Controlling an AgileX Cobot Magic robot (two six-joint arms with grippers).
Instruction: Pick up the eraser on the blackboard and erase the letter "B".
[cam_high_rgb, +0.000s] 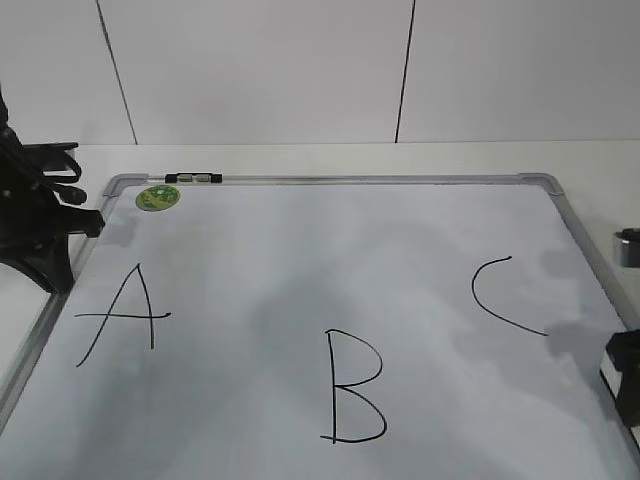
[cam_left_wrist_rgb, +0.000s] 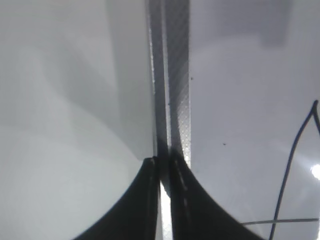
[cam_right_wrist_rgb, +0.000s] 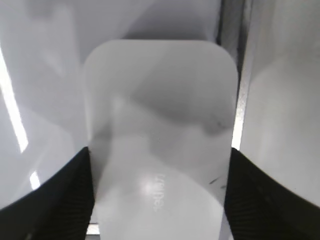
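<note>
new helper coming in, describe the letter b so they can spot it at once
Start at the whiteboard with its silver frame lying flat on the table. Three black hand-drawn letters sit on it: the A on the left, the C on the right. The B is the middle one, lowest and nearest the camera, with two bulges.

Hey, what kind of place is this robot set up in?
Probably a lab or test bench rather than a classroom: the whiteboard lies flat on a pale table before plain white wall panels, marked only with A, the letter "B" and C, with the eraser between the right gripper's fingers.
</note>
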